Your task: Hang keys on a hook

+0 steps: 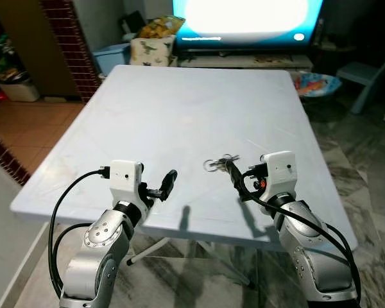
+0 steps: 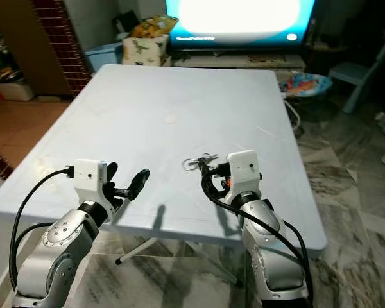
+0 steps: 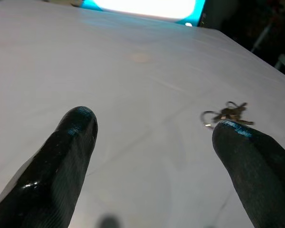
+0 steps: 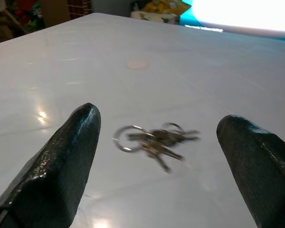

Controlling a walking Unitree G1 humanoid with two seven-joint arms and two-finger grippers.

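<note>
I read no text, labels or numbers anywhere; the screen (image 1: 247, 16) glare is washed out, nothing legible.

bare table (image 1: 179, 102) all round keys (image 1: 219, 163), right hand (image 4: 156, 137) fingers wide apart w/ keys between

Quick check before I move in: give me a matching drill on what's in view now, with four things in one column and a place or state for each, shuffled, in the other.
Things:
1. keys
2. right gripper
3. left gripper
4. screen

Places or states:
A. lit bright, beyond the far edge of the table
B. open, just short of the keys, which lie between its fingers in its wrist view
C. lying flat on the white tabletop
D. open, over the near part of the table, off to the left of the keys

Pairs: 1-C, 2-B, 3-D, 4-A
</note>
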